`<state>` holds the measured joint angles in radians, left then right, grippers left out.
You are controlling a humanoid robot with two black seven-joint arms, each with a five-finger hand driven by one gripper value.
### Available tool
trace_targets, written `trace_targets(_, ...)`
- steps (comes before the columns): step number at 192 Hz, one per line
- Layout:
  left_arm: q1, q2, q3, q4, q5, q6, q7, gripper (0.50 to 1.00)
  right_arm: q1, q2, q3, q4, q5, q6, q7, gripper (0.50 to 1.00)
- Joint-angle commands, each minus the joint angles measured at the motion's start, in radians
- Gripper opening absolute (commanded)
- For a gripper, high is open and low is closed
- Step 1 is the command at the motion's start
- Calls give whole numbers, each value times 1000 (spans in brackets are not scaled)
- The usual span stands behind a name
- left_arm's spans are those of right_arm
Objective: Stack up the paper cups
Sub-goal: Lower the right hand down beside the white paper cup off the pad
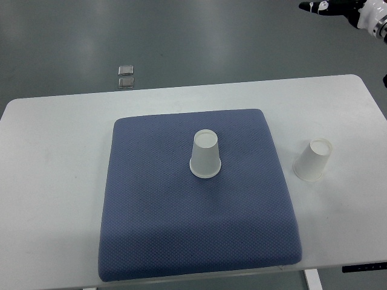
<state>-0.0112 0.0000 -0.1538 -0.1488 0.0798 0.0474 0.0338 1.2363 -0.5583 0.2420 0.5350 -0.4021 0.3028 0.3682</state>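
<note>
The blue-grey textured mat (181,229) lies nearest, on the white counter (54,181). One white paper cup (205,155) stands upside down on the mat, slightly right of its middle. A second paper cup (314,160), also inverted, stands on the bare counter right of the mat. The right hand (329,7) shows at the top right corner, over the floor, well apart from both cups; its dark fingers (309,6) stretch out leftward, gripping nothing.

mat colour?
Blue-grey mat with a fine dotted weave; top view.
</note>
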Motion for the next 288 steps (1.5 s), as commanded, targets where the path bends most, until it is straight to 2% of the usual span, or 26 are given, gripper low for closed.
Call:
trace_targets(1,-1,0,0,0,0,0,0,1000,48,-64,-79,62,-93,38,0,913)
trace_targets(59,0,0,0,0,0,0,0,1000,140,-252,-228,273,-395,144,0,913)
trace_targets(114,-1,0,-1,0,0,0,0,1000,153,-345,-237,398,-682,274,1,913)
trace_targets(129,0,0,0,0,0,0,0,1000,147,-365,-239,470,-754,294,1,915)
trace_targets(157,-1,0,-1,0,0,0,0,1000,144,-376,-280,618,-848,286,0,913)
trace_targets(168,0,0,-1,0,0,0,0,1000,141,-367,-297,645,-892,276,-2,913)
trace_targets(215,-1,0,0,0,0,0,0,1000,61,-330,-306,648,-1006,170,-25,911)
trace_targets(229,0,0,-1,0,0,0,0,1000,23,-318,-306,646,-1034,130,-51,911)
trace_targets(288,0,0,0,0,0,0,0,1000,-47,-302,-305,642,-1046,76,-64,911)
